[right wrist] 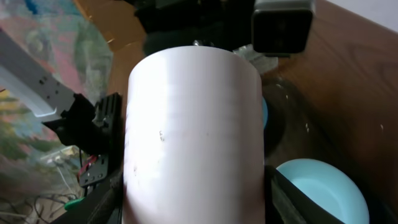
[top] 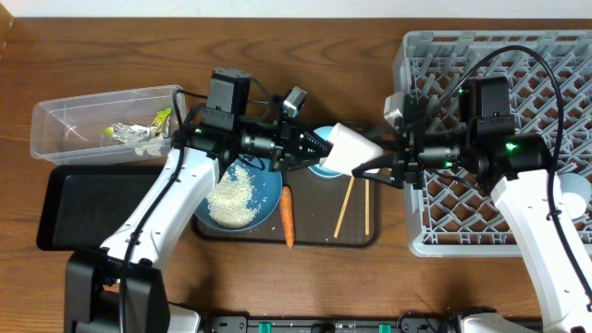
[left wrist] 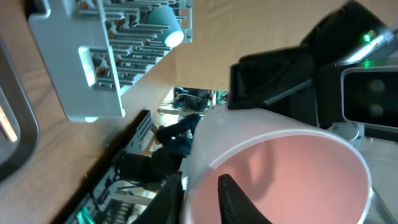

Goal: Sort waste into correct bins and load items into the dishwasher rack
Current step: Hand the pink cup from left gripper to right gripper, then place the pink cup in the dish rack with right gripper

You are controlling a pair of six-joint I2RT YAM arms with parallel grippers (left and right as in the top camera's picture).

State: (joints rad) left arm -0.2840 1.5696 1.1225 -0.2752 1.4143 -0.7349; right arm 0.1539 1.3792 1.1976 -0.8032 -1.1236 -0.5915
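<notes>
A white cup [top: 351,148] hangs between both arms above the brown serving tray. My left gripper [top: 324,151] is opening at its rim, one finger inside and one outside, as the left wrist view [left wrist: 200,193] shows on the cup [left wrist: 280,168]. My right gripper [top: 377,157] grips the cup's body from the right; in the right wrist view its fingers [right wrist: 193,199] press both sides of the cup [right wrist: 193,137]. Below are a light-blue bowl [top: 324,168], a blue plate [top: 268,180] with rice [top: 233,196], a carrot [top: 288,215] and chopsticks [top: 345,208].
The grey dishwasher rack [top: 555,83] stands at the right with a light-blue cup [top: 575,196] in it. The clear box [top: 55,120] at the left holds wrappers [top: 139,134]. The black tray [top: 92,203] lies in front of it. The serving tray [top: 356,239] is mid-table.
</notes>
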